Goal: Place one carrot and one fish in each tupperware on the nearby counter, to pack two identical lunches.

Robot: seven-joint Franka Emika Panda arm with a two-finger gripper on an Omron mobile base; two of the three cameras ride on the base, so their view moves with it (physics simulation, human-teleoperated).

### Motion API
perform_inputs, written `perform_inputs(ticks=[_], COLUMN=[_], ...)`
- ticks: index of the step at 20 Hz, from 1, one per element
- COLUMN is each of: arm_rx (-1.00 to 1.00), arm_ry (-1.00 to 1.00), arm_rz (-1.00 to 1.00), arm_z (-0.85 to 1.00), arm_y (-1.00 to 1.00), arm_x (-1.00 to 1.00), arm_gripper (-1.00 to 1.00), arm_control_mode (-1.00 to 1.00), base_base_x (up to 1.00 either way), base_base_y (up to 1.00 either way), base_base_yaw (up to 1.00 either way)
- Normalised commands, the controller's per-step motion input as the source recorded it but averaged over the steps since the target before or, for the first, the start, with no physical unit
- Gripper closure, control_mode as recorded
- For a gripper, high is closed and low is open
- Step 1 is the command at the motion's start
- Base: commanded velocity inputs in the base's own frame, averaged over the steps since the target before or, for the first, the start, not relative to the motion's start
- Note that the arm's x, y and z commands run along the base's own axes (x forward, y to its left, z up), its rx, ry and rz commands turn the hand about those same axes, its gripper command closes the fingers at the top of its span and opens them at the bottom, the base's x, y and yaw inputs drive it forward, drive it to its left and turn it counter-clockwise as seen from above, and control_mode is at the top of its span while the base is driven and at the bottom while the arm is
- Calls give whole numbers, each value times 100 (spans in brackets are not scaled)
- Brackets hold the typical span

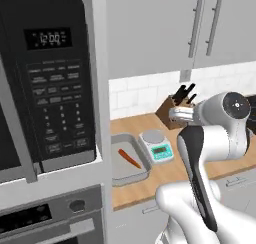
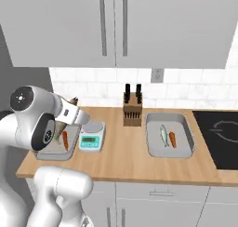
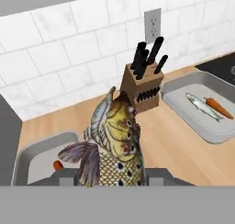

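Between our claw tips hangs a spotted yellow-brown fish, clamped near its front fins with the head pointing away from us. Below it on the counter sits the left tupperware, holding one carrot and no fish. Farther right, past a small scale and a knife block, the second tupperware already holds a fish beside a carrot. We judge the best move is to lower the fish over bare tray floor beside the carrot, then release low.

Home kitchen, microwave, wall cabinets, tiled backsplash, knife block, cooktop
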Motion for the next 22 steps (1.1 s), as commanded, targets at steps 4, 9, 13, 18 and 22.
perform_inputs(ticks=[4, 9, 13, 18, 22], arm_rx=[0, 0, 0, -2, 6], arm_ry=[0, 0, 2, 1, 15], arm_rz=[0, 0, 3, -9, -7], arm_z=[0, 0, -13, -51, -87], arm_y=[0, 0, 3, 38, 65], arm_x=[0, 0, 24, 34, 39], arm_gripper=[100, 100, 100, 100, 100], arm_control_mode=[100, 100, -100, -100, -100], base_base_x=[79, 24, 21, 0, 0], base_base_y=[-28, -19, 3, 0, 0], base_base_yaw=[76, 76, 24, 0, 0])
